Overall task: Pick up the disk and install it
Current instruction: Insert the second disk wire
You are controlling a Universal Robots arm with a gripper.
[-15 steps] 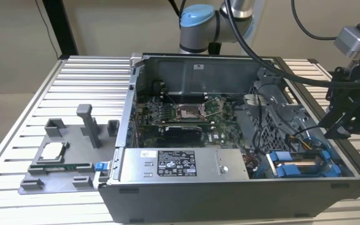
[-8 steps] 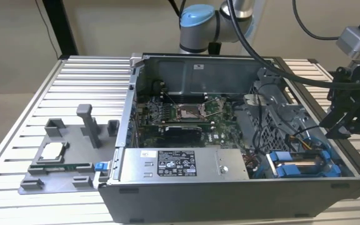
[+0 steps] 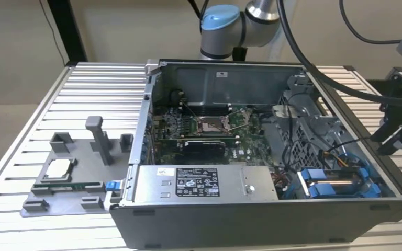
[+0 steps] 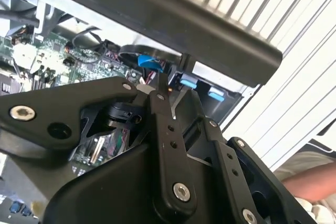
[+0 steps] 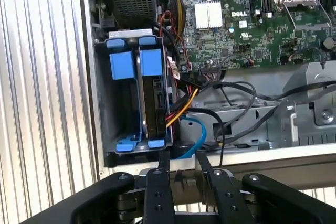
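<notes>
The disk point(image 5: 156, 98) stands on edge in the drive bay at the corner of the open computer case, clipped in its blue carrier, with cables plugged into its side. In the exterior view the disk point(image 3: 341, 184) lies low in the case's near corner on that view's right. My gripper point(image 5: 182, 160) hovers just outside the case wall, a short way off the disk's end, open with nothing between its fingers. In the exterior view my gripper point(image 3: 389, 144) hangs beside the case's outer wall. The second wrist view has my gripper point(image 4: 170, 95) pointing at the blue carrier tabs.
A second blue carrier point(image 5: 123, 59) sits in the slot beside the disk. Orange and blue cables point(image 5: 191, 129) loop past the bay. The power-supply box point(image 3: 201, 183) and motherboard point(image 3: 208, 130) fill the case. A grey fixture point(image 3: 68, 183) stands on the slatted table. A person's arm point(image 4: 310, 179) rests nearby.
</notes>
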